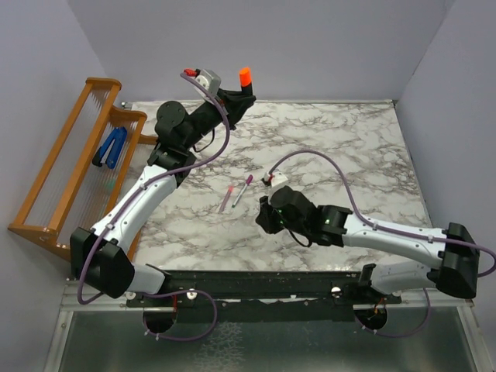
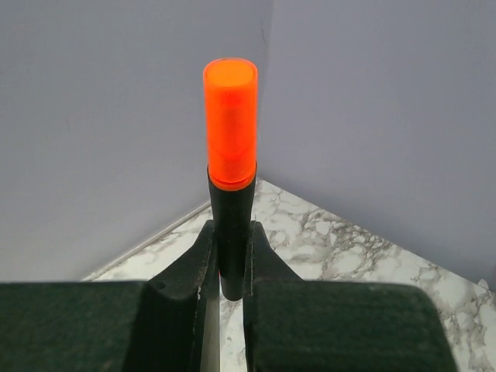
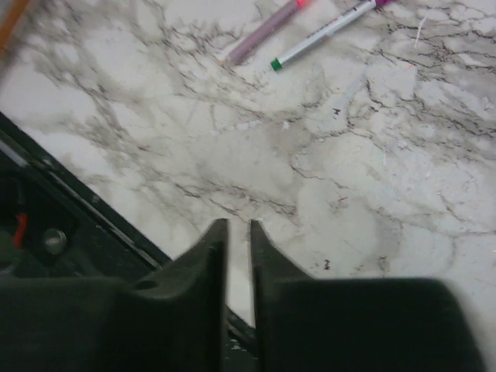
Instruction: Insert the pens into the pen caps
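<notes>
My left gripper (image 1: 236, 97) is raised at the table's far edge and shut on the black marker (image 2: 230, 209), which it holds upright. The bright orange cap (image 2: 230, 124) sits on the marker's upper end and also shows in the top view (image 1: 245, 76). The dull pink pen (image 1: 225, 200) and the thin white-grey pen (image 1: 242, 190) lie side by side mid-table. In the right wrist view the pink pen (image 3: 263, 31) and the white-grey pen (image 3: 322, 31), with a magenta cap at its far end, lie ahead of my right gripper (image 3: 239, 225). That gripper (image 1: 267, 215) is slightly open and empty, low over the marble.
A wooden rack (image 1: 74, 167) stands along the left table edge with a blue clip-shaped object (image 1: 111, 147) on it. The black front rail (image 3: 85, 209) runs on the near side of my right gripper. Grey walls close the back and both sides.
</notes>
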